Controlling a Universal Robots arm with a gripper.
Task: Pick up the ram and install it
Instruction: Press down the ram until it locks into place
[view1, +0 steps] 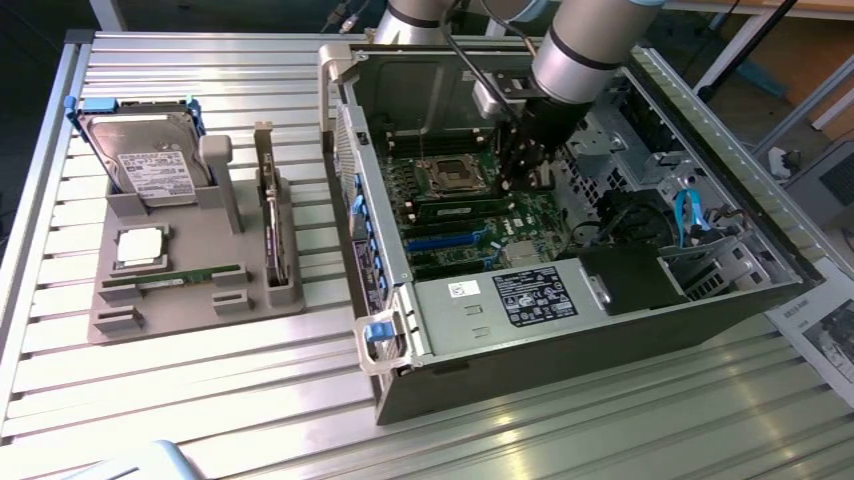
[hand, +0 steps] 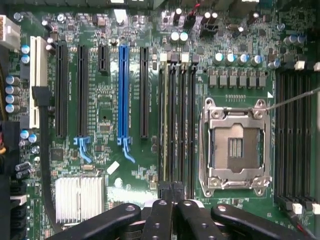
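Step in hand, by my reading: seating, not picking.

- The arm reaches down into the open computer case (view1: 574, 330), which lies on its side on the bench (view1: 200, 410). The tool (view1: 525, 183) hangs low over the motherboard (hand: 105, 100).
- In the wrist view the tool (hand: 172, 194) has its fingers (hand: 159, 215) drawn together, with no gap and nothing visibly pinched between them. The tips sit over one end of the bank of memory slots (hand: 177, 125), between the blue slot (hand: 123, 90) and the empty processor socket (hand: 235, 147).
- One slot of that bank carries a pale thin edge along its length. I take this for the ram (hand: 165, 130), standing in the slot and seen from above. Whether it is fully home, or its end latches are closed, I cannot tell.
- Well apart, on the exterior view's left, the grey holder (view1: 200, 300) keeps a hard drive (view1: 147, 160), a silver processor chip (view1: 140, 247), an upright expansion card (view1: 274, 230) and a green strip (view1: 174, 279) lying in a groove. The strip may be another stick, but that is unconfirmed.

Judgement on the next move: the closed tips look placed to press. That calls for a straight, even push along the stick's top edge, kept square to the slot. A skewed push could bind one end or load the board.
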